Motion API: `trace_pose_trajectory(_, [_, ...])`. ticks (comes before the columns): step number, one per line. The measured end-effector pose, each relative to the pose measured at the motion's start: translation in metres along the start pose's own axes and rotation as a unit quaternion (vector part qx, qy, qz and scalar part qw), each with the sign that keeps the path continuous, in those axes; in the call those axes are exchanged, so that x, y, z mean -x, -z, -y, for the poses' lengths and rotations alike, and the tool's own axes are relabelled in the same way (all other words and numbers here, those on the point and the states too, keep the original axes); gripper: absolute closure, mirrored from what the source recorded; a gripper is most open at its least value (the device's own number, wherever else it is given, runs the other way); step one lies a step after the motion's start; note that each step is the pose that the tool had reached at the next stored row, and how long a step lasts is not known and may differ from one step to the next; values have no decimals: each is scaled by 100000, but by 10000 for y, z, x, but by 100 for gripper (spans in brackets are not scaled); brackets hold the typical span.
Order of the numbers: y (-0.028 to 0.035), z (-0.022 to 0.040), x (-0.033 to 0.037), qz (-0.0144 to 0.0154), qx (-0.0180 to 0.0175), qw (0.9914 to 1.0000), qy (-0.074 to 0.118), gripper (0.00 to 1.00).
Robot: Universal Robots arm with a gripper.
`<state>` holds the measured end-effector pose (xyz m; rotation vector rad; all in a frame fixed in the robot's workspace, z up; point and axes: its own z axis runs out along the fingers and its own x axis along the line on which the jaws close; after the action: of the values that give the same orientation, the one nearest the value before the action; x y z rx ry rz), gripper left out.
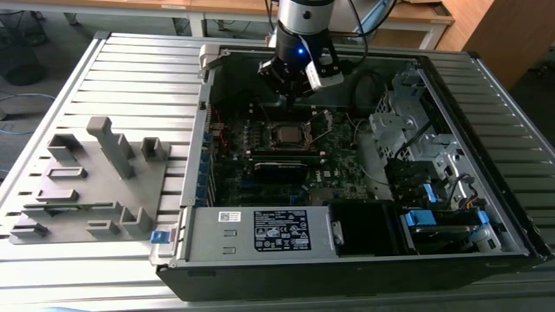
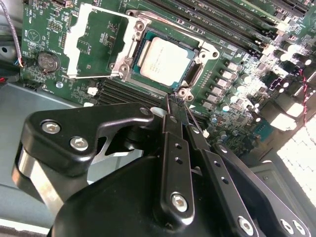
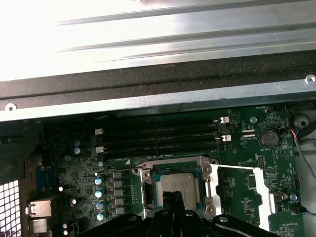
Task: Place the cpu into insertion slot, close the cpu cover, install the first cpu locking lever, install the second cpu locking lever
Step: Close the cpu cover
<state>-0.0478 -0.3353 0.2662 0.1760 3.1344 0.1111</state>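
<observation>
The cpu (image 2: 164, 59) is seated flat in the insertion slot (image 2: 195, 75), dull metal top facing up. In the exterior view the cpu (image 1: 289, 134) lies near the middle of the green motherboard (image 1: 260, 179).

The cpu cover (image 2: 98, 42) is swung fully open. It rests on the board just beside the slot, on the side of the coin cell (image 2: 47, 60), and the board is visible through its window. The first wrist view shows the same layout: cpu (image 3: 177, 183), slot frame (image 3: 147, 190), open cover (image 3: 242, 190).

The long black memory slots (image 3: 158, 136) run parallel to one edge of the slot, on its other side from the claw.

The claw (image 2: 174, 104) is above the board at the edge of the slot, clear of the cpu. Its two thin fingers (image 2: 173, 148) meet at the tips and grip nothing visible. In the exterior view the claw (image 1: 290, 103) hangs on the far side of the cpu.

The computer case (image 1: 199, 130) lies open on the slatted counter (image 1: 130, 71). A grey fixture block (image 1: 95, 188) sits on the counter at the exterior view's left of the case.
</observation>
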Motion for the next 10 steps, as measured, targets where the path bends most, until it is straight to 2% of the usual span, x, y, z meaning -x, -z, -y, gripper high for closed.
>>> trace_pose_trajectory(4, [0, 0, 0, -18, 11, 100000, 227, 89])
trace_pose_trajectory(10, [-2, 0, 0, -160, 91, 99979, 2031, 89])
